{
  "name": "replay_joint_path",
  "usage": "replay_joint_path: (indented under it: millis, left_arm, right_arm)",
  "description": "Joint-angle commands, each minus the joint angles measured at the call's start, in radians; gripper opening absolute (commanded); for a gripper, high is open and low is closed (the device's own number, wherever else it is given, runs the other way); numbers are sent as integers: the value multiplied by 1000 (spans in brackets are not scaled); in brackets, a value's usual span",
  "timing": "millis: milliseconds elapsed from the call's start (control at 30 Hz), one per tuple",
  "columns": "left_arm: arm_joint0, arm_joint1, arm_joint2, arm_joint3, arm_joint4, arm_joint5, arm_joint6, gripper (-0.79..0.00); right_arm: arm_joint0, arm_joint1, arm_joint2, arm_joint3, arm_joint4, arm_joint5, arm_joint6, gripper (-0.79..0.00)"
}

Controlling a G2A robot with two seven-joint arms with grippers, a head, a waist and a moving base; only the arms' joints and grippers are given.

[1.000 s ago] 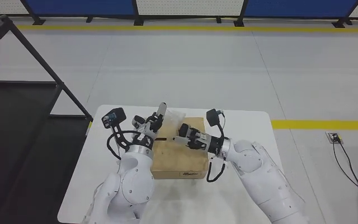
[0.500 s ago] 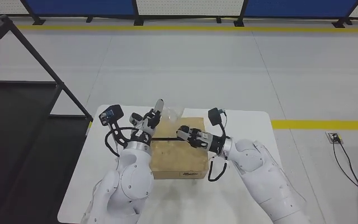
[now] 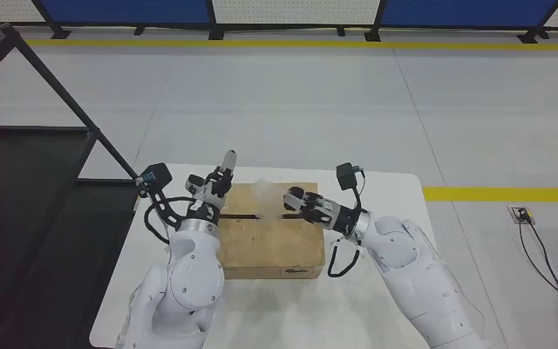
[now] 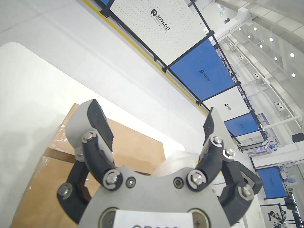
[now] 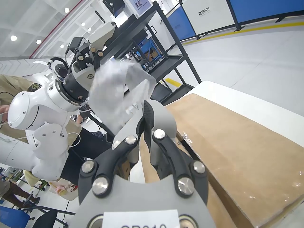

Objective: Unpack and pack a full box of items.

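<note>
Bag (image 3: 265, 195) now lifts above the box (image 3: 270, 249), pinched in the right gripper (image 5: 142, 119); left gripper (image 4: 152, 117) swings away leftward, jaws spread wide, holding nothing.

Bright ceiling lights (image 4: 271, 39), soft shadows (wrist views bend twd edges).

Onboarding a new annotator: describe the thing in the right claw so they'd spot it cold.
On the white table sits a brown cardboard box. Over its far side, between the two arms, the right claw pinches a crumpled plastic bag. It is the only soft, translucent whitish thing there; the box is stiff and brown.
</note>
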State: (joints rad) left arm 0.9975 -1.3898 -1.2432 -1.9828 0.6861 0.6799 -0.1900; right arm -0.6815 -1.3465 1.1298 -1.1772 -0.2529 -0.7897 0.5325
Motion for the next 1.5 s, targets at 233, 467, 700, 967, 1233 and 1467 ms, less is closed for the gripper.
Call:
replay_joint_path:
  millis: [233, 467, 700, 967, 1233, 1467]
  left_arm:
    - [49, -1, -89, -37, -37, -8, 29, 0]
    - [148, 0, -226, -97, -177, -71, 30, 0]
    - [251, 13, -328, -152, -230, -163, -75, 0]
    - [264, 17, -313, -145, -203, -193, -102, 0]
    - [252, 28, -197, -74, -173, -268, -331, 0]
    - [231, 27, -184, -66, -324, -266, -438, 0]
  right_arm:
    - [-7, 4, 6, -46, -8, 68, -29, -785]
    - [-13, -4, -20, -115, -103, 177, -120, -785]
    - [-17, -10, -41, -158, -130, 261, -149, -785]
    - [-29, -11, -43, -168, -126, 269, -162, -785]
    - [-33, -22, -63, -188, -126, 298, -223, -785]
    - [-35, -28, -72, -179, -124, 305, -241, -785]
